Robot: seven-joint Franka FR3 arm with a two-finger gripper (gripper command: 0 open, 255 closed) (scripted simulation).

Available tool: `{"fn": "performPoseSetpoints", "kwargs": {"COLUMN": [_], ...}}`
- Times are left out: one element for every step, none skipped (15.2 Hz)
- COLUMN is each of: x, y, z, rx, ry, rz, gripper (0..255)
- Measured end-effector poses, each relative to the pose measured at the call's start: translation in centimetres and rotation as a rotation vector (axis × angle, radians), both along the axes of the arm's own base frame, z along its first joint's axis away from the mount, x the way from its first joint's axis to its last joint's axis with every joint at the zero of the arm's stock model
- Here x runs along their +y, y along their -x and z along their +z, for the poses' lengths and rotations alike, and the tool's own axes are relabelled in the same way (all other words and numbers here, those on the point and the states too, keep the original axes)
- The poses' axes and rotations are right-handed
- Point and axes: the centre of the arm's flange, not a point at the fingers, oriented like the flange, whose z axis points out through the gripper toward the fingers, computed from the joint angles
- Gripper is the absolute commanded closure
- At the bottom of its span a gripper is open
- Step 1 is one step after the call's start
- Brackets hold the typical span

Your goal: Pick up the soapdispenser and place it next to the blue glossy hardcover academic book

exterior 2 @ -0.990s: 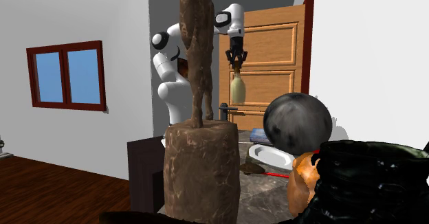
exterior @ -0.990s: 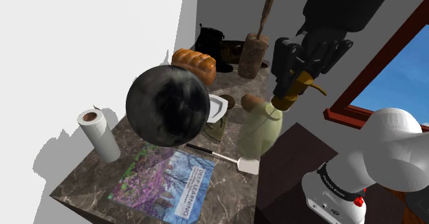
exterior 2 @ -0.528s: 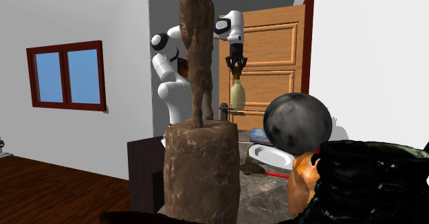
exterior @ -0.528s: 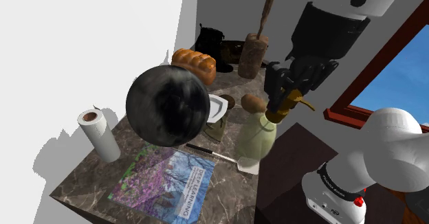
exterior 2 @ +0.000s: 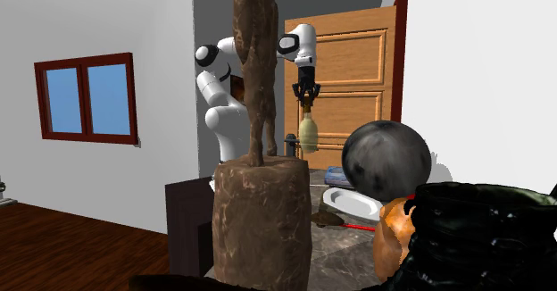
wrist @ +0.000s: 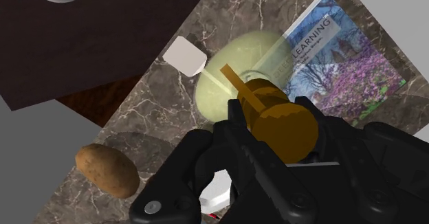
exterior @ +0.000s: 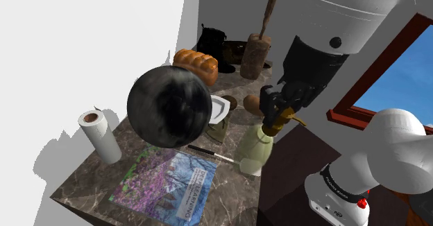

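Descent toward the bench (exterior: 78,184) looks to be the step in hand. The claw (exterior: 279,115) is pinched on the brown pump head of the dispenser (exterior: 255,145), whose pale body hangs straight below it. As far as I can judge from the second exterior view, the dispenser (exterior 2: 308,131) under the claw (exterior 2: 306,96) is not yet on the bench.

Seen along the claw (wrist: 278,130), the book (wrist: 347,61) lies just past the dispenser (wrist: 230,85) on one side. The white blade of a spatula (wrist: 184,54) lies just past it on the other, and the spatula's stem seems to run beneath the body.

That stem is the thing to mind: a base set on it would likely rock and topple. A small shift along the book's edge before going lower should find bare marble beside the cover, not on it.

The grip is high on the head, so the body may swing. A slow, plumb descent would keep it quiet. The claw should part only once the base bears flat, then rise straight up clear of the spout. The potato (wrist: 106,168) lies well behind the claw and should not interfere.
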Motion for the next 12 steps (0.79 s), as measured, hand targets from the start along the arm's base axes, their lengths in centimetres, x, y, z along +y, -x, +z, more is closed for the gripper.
{"fn": "performPoseSetpoints", "kwargs": {"x": [0.0,0.1,0.0,0.1,0.2,0.2,0.2,0.2,0.3,0.3,0.2,0.1], "y": [0.0,0.0,-0.1,-0.1,-0.1,-0.1,-0.1,0.0,-0.1,-0.1,-0.1,-0.1], "z": [-0.5,-1.1,-1.5,-2.0,-2.6,-3.1,-3.6,-4.1,-4.6,-5.3,-5.8,-6.3], "rx": [0.000,0.000,0.000,0.000,0.000,0.000,0.000,0.000,0.000,0.000,0.000,0.000], "ry": [0.000,0.000,0.000,0.000,0.000,0.000,0.000,0.000,0.000,0.000,0.000,0.000], "rz": [0.000,0.000,0.000,0.000,0.000,0.000,0.000,0.000,0.000,0.000,0.000,0.000], "gripper": [255,255,255,255,255,255,255,255,255,255,255,255]}}
